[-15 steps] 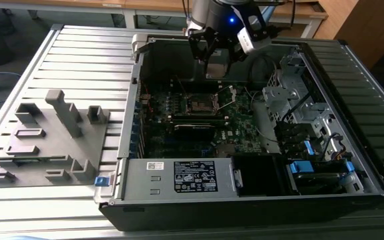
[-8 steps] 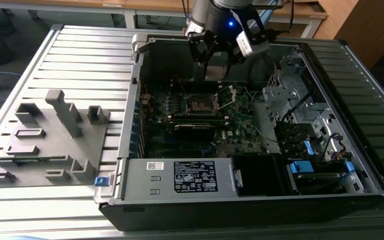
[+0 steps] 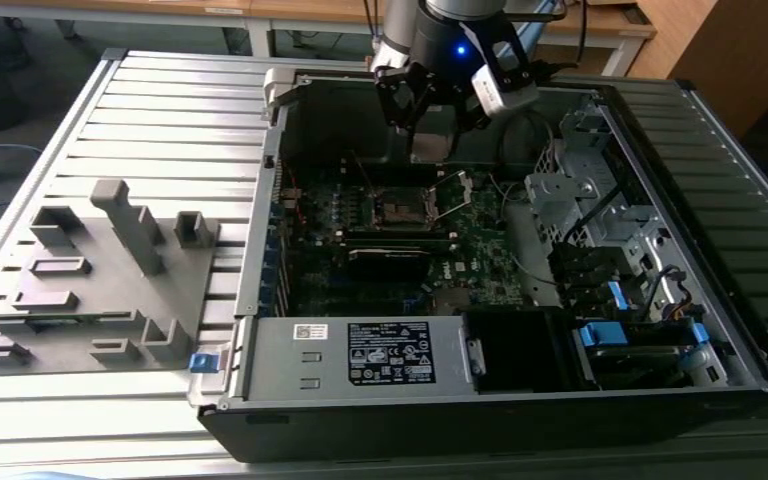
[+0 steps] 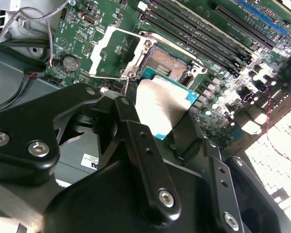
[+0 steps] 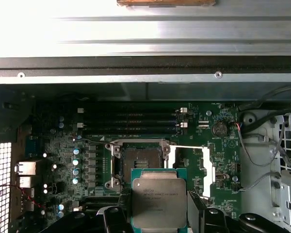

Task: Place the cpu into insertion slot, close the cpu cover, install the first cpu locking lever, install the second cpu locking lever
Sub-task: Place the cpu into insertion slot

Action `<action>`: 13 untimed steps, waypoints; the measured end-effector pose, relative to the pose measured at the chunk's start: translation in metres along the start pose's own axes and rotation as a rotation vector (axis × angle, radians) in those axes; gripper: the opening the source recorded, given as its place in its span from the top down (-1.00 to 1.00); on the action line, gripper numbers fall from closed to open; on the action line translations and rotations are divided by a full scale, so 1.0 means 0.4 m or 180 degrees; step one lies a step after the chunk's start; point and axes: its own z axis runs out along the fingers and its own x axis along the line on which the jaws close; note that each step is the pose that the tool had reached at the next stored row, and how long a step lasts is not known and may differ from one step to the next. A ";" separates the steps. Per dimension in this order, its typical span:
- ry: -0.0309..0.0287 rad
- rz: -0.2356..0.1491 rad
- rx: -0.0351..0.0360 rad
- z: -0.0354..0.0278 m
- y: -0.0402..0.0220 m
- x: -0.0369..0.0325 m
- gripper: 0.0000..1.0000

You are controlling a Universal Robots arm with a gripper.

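Observation:
In both wrist views my gripper (image 4: pixel 160 119) (image 5: pixel 159 209) is shut on the cpu (image 4: pixel 161 104) (image 5: pixel 159 200), a flat square chip with a silver-grey top and a green edge. It hangs a little above the green motherboard, just beside the insertion slot (image 4: pixel 173 64) (image 5: pixel 137 162), which lies bare with its contact field showing. The cpu cover (image 4: pixel 117 50) (image 5: pixel 205 167) stands flipped open on the right side of the slot in the exterior view. In the exterior view the gripper (image 3: pixel 427 142) hovers over the slot (image 3: pixel 402 208) near the case's back wall.
Long black memory slots (image 5: pixel 131 121) run beside the socket. A labelled power supply box (image 3: pixel 384 352) fills the case's near end, and drive cages with cables (image 3: pixel 598 210) line the exterior view's right. A grey fixture block (image 3: pixel 104 280) lies on the ribbed table at that view's left.

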 end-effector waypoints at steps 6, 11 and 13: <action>0.0000 0.0000 -0.0001 0.001 0.000 0.000 -0.08; 0.0000 0.0000 0.0000 0.011 -0.001 0.000 -0.08; 0.0000 0.0000 0.0000 0.016 -0.001 0.001 -0.08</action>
